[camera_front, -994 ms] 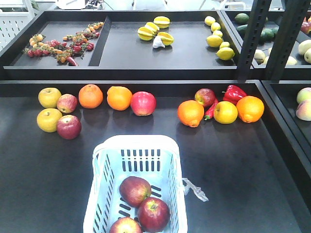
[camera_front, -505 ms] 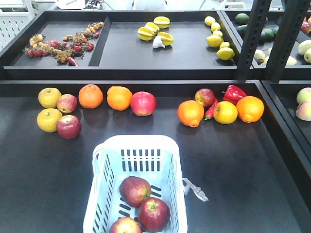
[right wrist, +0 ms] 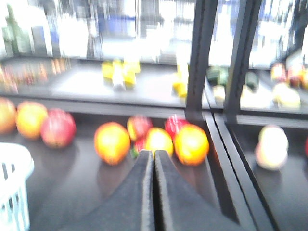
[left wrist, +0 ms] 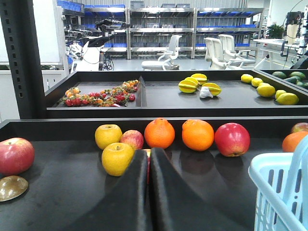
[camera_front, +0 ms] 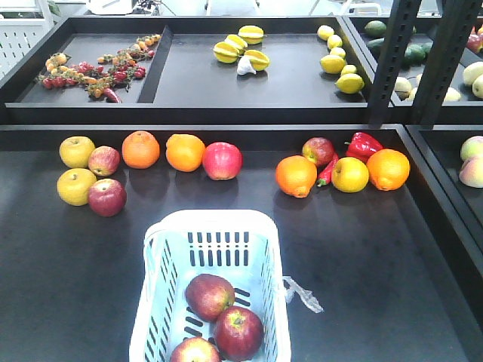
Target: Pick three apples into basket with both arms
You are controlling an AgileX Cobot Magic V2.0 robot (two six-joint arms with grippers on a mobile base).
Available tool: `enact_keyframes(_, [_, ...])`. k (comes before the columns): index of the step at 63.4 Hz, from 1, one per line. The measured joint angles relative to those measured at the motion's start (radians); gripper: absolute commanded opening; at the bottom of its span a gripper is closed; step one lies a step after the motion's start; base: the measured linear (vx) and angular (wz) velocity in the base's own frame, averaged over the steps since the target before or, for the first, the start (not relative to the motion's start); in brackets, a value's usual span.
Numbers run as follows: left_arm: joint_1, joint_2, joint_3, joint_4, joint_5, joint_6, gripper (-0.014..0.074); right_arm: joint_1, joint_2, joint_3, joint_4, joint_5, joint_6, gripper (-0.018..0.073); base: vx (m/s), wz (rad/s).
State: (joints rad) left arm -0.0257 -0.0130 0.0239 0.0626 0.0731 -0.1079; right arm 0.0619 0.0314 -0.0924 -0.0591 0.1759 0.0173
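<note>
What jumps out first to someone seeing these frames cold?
The pale basket at the near edge of the dark table, with three dark red apples clustered in its near half. Behind it, a bright row of oranges, yellow apples and red apples runs along the table's back edge, with a red pepper on the right. In both wrist views the left gripper and right gripper are shut and empty.

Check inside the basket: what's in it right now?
The basket holds three dark red apples, clustered toward its near end. The nearest one is cut off by the frame's bottom edge, so anything below that edge cannot be seen.
</note>
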Motion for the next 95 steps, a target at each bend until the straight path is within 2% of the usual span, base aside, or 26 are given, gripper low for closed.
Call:
enact_keyframes(13, [0.0,0.0,0.0,0.0,-0.004,-0.001,-0.0006,0.0,-0.042,0.112,0.047,-0.101,0.006,-0.0009,0.0,0.0])
enact_keyframes(23, [0.0,0.0,0.0,0.0,-0.004,-0.001,-0.0006,0.0,-0.042,0.121,0.067,-0.165,0.008,-0.0009,0.0,0.0])
enact_keyframes(95, [0.0,0.0,0.0,0.0,-0.004,-0.001,-0.0006,0.0,-0.042,0.121,0.069,-0.168,0.008,-0.0009,0.0,0.0])
